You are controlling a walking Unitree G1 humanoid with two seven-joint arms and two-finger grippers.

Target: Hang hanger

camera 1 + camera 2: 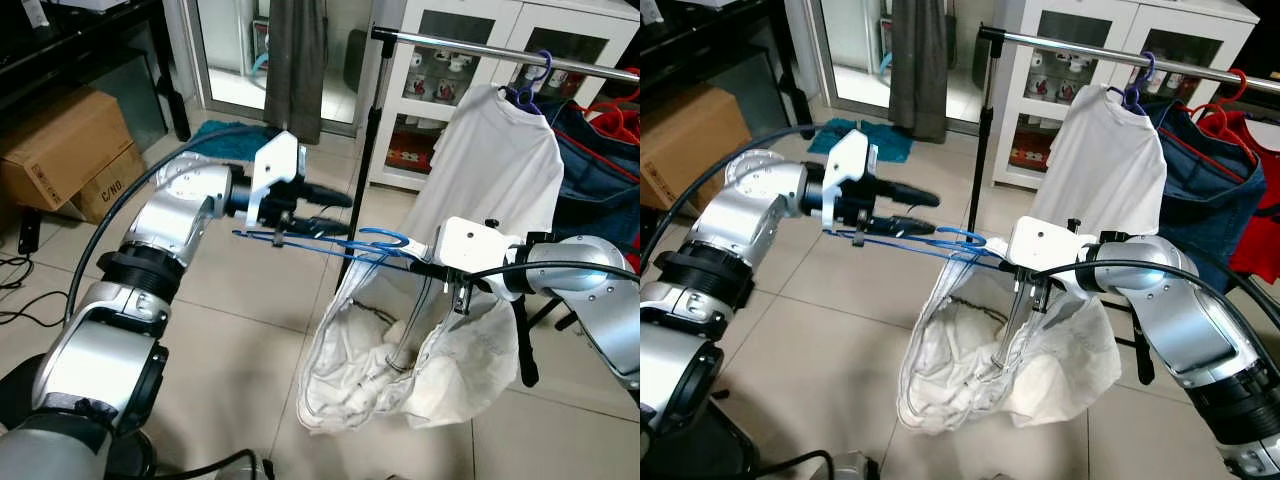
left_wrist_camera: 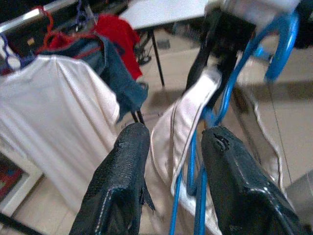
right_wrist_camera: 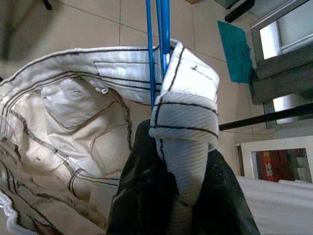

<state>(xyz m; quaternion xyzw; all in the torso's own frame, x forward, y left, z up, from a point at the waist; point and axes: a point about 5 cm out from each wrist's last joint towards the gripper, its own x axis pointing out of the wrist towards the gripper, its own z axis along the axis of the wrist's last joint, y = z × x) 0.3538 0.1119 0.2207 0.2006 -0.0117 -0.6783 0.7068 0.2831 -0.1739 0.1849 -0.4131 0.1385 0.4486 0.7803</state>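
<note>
Left eye view: the blue hanger [image 1: 330,243] is level between both arms, well short of the clothes rail [image 1: 520,50] and lower than it. The left gripper [image 1: 315,205] is open and holds nothing yet. In the left wrist view its textured black fingers [image 2: 122,181] stand a bit apart with the blue wire running between them, so it reads as an open grip around the wire, not yet a hold. The right gripper [image 3: 181,196] is clamped on the white garment [image 1: 400,370] where its strap folds over the hanger wire, close to the hook end [image 1: 385,238].

Step in hand, as I judge it: loaded hanger is being carried or presented, not yet hung. Next move calls for closing the left gripper on the hanger, then lifting the hanger above the rail, turning the hook toward it, and dropping it into the bare stretch of rail on the robot's left of the white t-shirt [image 1: 495,165].

Materials:
- hanger: thin blue wire, probably coated; springy, may twist when only one end is held
- garment: heavy white woven cloth with dark stitch lines, sagging into a deep open pouch below the wire; floppy
- rail: smooth shiny metal tube on a black upright
- already on the rail: the t-shirt on a purple hanger, then blue denim and something red
- floor: glossy pale tile
</note>
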